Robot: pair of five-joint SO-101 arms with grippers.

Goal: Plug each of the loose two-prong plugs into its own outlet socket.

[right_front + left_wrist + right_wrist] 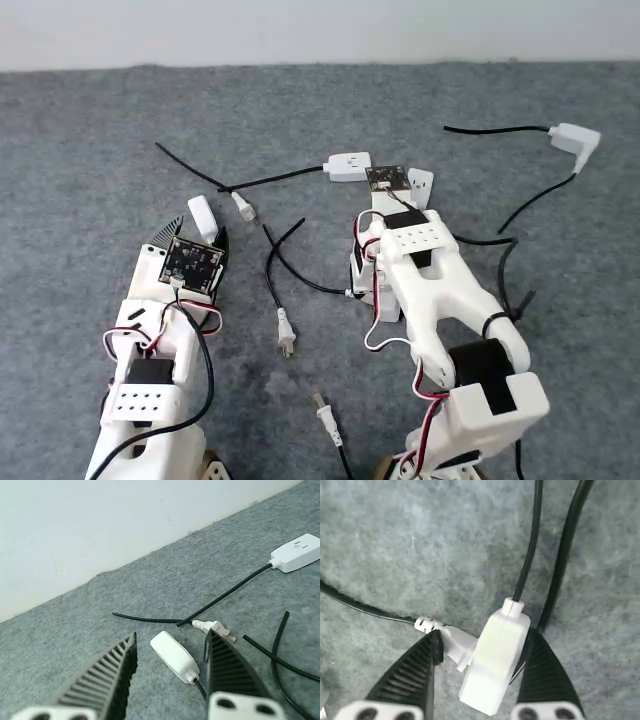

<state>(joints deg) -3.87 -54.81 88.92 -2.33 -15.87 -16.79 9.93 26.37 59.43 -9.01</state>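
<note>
Left end effector (171, 636) spread, straddling a white outlet socket (175, 656) lying on the grey felt desk (100, 150), near left. A two-prong plug (212, 627) lies just right of it. Right end effector (485, 635) closing on a second socket (495, 662), centre, with a white plug (451, 641) against its side. Another loose plug (285, 335) lies between the arms.

sockets: five white blocks on black cords | far-right socket (575, 140) well apart | middle socket (348, 166) | left socket (203, 218) | fourth socket (495, 660), side plug (452, 640) touching its flank | fifth socket, just right of the middle one | loose white plugs (prongs bare): upper plug (243, 208), centre plug (285, 333), near plug (325, 415)
</note>
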